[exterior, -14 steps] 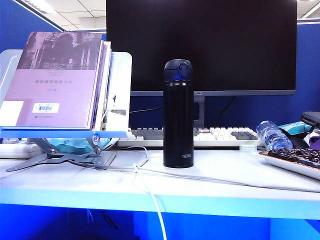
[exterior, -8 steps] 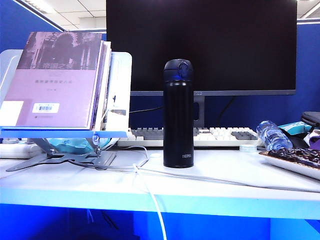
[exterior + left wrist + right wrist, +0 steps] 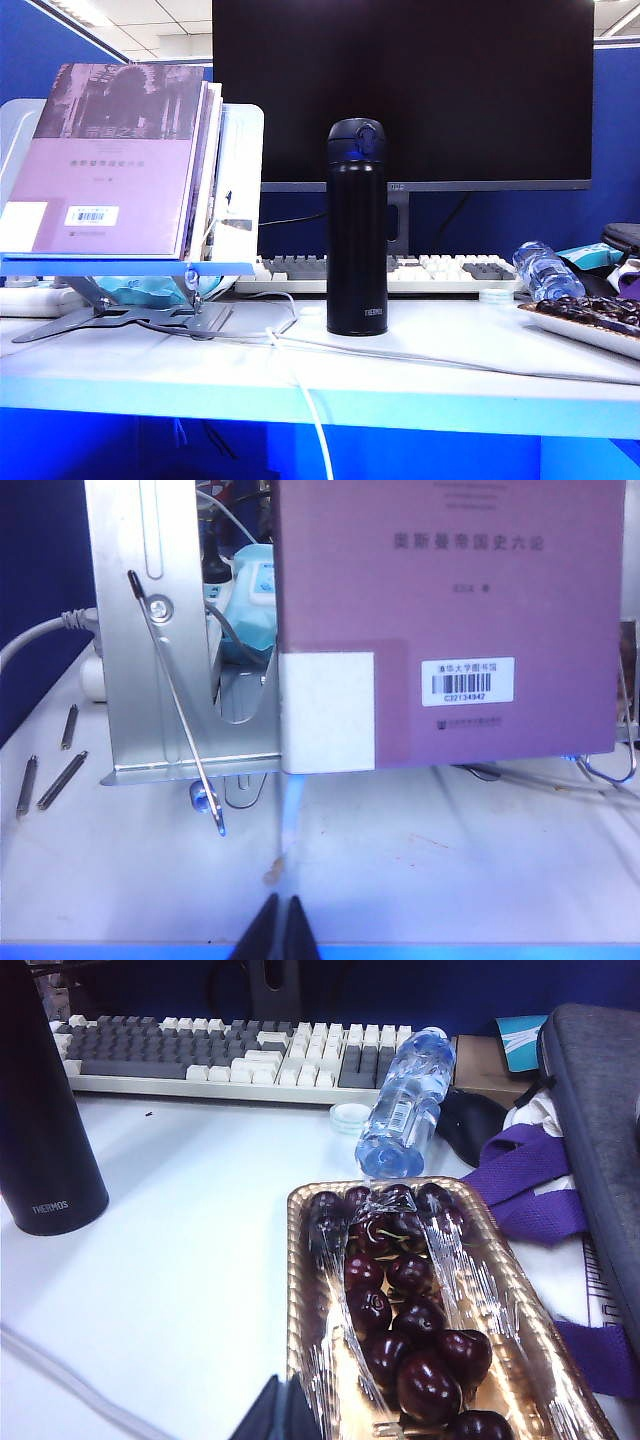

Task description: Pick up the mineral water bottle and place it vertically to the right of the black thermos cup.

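The left gripper shows only as two dark pressed-together tips cut by the frame edge; the right gripper likewise; neither arm appears in the exterior view; the small clear plastic mineral water bottle is partly hidden there behind the foil-wrapped tray of dark cherries, itself cropped at the edge.

Cool bluish light from ceiling panels washes all three views. The white counter looks overexposed, almost shadowless. Glare sparkles on the clear plastic film over the gold tray of dark cherries. The near edges of both wrist views are soft.
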Controlling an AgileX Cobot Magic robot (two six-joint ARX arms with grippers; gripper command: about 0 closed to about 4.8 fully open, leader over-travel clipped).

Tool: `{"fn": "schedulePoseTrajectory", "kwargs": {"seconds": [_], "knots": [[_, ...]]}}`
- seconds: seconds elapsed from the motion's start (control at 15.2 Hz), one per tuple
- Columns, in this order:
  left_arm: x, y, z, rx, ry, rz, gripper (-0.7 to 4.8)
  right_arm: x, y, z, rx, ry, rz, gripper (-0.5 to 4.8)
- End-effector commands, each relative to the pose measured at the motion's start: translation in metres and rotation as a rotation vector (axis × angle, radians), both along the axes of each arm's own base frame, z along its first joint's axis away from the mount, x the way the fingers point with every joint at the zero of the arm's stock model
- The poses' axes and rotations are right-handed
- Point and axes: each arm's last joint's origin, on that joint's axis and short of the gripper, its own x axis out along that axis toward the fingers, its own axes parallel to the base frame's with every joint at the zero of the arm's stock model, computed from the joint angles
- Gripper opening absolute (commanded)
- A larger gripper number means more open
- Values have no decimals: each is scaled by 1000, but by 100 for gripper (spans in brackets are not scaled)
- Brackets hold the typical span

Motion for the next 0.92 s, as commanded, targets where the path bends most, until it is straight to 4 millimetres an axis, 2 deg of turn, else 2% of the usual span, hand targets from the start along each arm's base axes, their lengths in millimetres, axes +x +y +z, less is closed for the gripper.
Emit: {"fn": "schedulePoseTrajectory", "kwargs": {"seconds": [0.07, 0.2, 0.26, 0.33, 0.53, 0.59, 0.73, 0.79, 0.86, 0.92], "knots": [[0, 0, -1, 3, 9, -11, -4, 0, 0, 1, 3, -13, 0, 13], [0, 0, -1, 3, 9, -11, -4, 1, 0, 7, 43, -75, -6, 13], [0, 0, -1, 3, 9, -11, -4, 1, 0, 15, 147, -129, -3, 13], [0, 0, -1, 3, 9, -11, -4, -3, 0, 34, 218, -171, 0, 13], [0, 0, -1, 3, 9, -11, -4, -6, -1, 99, 173, -190, -2, 13], [0, 0, -1, 3, 9, -11, -4, 2, 0, 120, 133, -137, -5, 13], [0, 0, -1, 3, 9, -11, -4, 25, 4, 149, 70, 33, -9, 13], [0, 0, -1, 3, 9, -11, -4, 42, 7, 164, 52, 134, -13, 13], [0, 0, -1, 3, 9, -11, -4, 70, 12, 182, 28, 275, -19, 13], [0, 0, -1, 3, 9, -12, -4, 86, 15, 191, 17, 343, -22, 13]]}}
